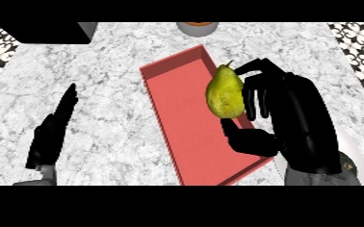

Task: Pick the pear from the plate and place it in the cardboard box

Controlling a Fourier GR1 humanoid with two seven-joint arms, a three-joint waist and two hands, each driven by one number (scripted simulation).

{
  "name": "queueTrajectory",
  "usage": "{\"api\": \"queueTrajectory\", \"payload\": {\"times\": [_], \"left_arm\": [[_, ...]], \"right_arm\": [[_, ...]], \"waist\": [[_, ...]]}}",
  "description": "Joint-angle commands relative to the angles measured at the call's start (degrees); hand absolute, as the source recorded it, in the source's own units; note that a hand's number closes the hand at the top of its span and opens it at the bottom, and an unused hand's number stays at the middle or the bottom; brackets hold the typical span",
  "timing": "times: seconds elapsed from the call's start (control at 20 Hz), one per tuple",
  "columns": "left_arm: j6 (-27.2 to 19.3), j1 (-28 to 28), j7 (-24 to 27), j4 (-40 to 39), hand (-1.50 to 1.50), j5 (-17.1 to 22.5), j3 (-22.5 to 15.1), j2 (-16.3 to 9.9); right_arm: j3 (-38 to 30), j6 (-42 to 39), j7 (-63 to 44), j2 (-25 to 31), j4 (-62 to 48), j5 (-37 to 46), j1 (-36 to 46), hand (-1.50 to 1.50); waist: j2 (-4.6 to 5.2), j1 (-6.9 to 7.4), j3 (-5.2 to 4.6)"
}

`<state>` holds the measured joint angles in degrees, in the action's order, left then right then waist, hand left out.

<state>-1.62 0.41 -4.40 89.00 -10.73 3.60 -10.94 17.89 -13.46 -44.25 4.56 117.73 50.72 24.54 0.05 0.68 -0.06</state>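
Right hand point(284, 110) held pear point(225, 92), fingers point(259, 67) and thumb curled round it, long axis upright, stem up, above red box's point(192, 139) right edge. Left hand point(51, 132) rested open, far left on desk point(113, 77).

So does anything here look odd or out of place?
Nothing is spilled or broken. Nothing odd: the right hand holds the pear over the red cardboard box. The left hand rests open.

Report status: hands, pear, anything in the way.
Right hand fingers curled round pear, over red box. Left hand open, resting at left. Nothing in the way.
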Motion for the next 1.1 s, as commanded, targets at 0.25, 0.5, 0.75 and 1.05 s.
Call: {"api": "queueTrajectory", "payload": {"times": [0.25,0.5,0.75,1.05], "left_arm": [[0.0,1.5,2.8,-0.3,0.00,-1.0,0.3,0.2],[-1.2,-2.5,-0.5,-2.6,0.00,-2.1,0.2,1.5],[0.3,-1.8,-1.8,0.4,0.00,-1.6,-0.7,1.4],[1.5,0.2,-0.8,1.5,0.00,-0.4,1.4,0.2]], "right_arm": [[2.5,8.0,-2.1,-4.5,-24.9,-0.6,12.2,1.50],[4.1,9.8,-2.5,-4.5,-31.8,-2.6,13.5,1.50],[2.6,23.4,2.5,-4.5,-48.1,-8.0,16.1,-1.50],[-0.4,29.5,9.9,-4.6,-53.3,-12.8,18.5,-1.50]], "waist": [[0.12,0.38,0.03],[-0.01,-0.25,0.05],[0.16,0.44,0.08],[0.04,0.12,0.08]]}}
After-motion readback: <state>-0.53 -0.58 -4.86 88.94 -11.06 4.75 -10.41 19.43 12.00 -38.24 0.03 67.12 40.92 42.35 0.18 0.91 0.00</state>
